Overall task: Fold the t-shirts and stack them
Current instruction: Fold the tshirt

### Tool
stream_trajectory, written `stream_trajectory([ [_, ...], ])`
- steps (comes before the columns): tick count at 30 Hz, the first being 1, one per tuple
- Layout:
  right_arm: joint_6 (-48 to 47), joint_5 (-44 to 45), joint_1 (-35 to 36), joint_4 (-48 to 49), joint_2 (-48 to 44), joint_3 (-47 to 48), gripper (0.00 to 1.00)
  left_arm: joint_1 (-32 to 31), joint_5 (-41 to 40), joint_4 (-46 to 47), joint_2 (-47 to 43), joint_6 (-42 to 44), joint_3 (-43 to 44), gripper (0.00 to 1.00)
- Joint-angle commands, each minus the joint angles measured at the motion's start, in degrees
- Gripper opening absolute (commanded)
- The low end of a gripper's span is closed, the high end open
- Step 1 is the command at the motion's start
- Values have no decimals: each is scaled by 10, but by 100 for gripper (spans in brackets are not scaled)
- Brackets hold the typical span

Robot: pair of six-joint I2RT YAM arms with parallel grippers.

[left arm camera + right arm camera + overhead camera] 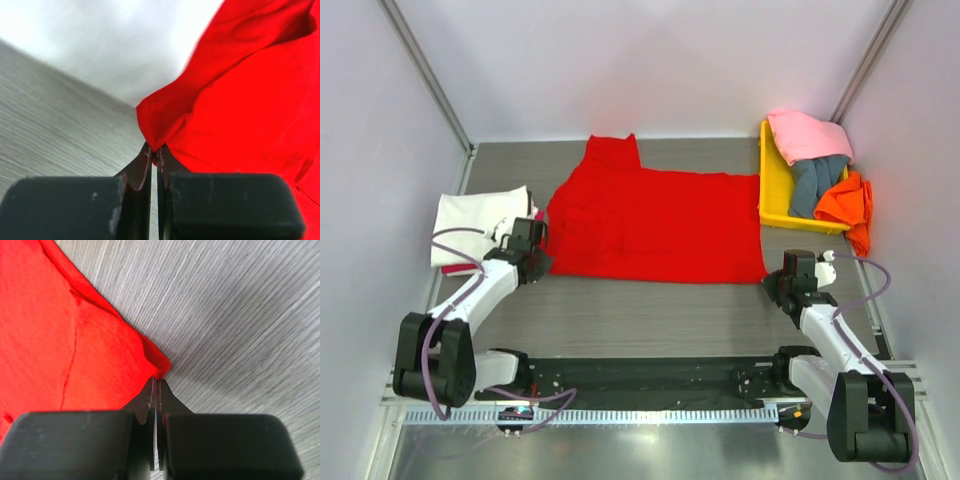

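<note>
The bright red t-shirt (655, 220) lies spread across the middle of the table, one sleeve pointing to the back. My left gripper (533, 262) is shut on the red shirt's near left corner (155, 135), which rises from the table. My right gripper (772, 283) is shut on the near right corner (157, 367). A folded cream-white t-shirt (475, 215) lies at the left on a pink one (455, 268). Pink (807, 135), grey-blue (815, 183) and orange (847, 203) t-shirts are heaped at the yellow tray.
The yellow plastic tray (772, 185) stands at the back right against the wall, the orange shirt spilling over its right edge. White walls close in the left, back and right. The arms' bases and a black rail (650, 375) run along the near edge.
</note>
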Motion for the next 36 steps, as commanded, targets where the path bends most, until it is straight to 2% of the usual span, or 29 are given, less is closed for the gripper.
stream_trajectory([
  [1,1,28,0,-29,-25,10,1,4,-9,33,-28,-5,-33,0],
  [11,1,41,0,-81,-67,4,1,4,12,69,-31,-32,-94,0],
  [21,10,30,0,-148,-103,-6,1,6,-20,12,-107,-48,-127,0],
  [24,6,17,0,-171,-90,1,9,8,-14,3,-115,-52,-136,1],
  [25,3,18,0,-192,-87,4,24,8,-14,-1,-118,-54,-137,1],
  [27,-1,28,0,-207,-98,13,33,8,-15,-12,-132,-52,-140,6],
  [28,-5,30,0,-214,-107,15,42,8,-14,-16,-143,-50,-141,9],
  [29,-8,33,0,-215,-117,20,44,8,-13,-17,-154,-48,-143,24],
  [31,-19,49,0,-217,-144,30,51,8,-8,-23,-199,-38,-146,37],
  [32,-27,55,0,-217,-152,47,52,7,-6,-24,-214,-32,-146,49],
  [34,-56,61,0,-215,-153,68,53,7,-10,-48,-254,-14,-129,59],
  [36,-83,58,0,-206,-143,100,53,7,-19,-98,-272,1,-91,63],
])
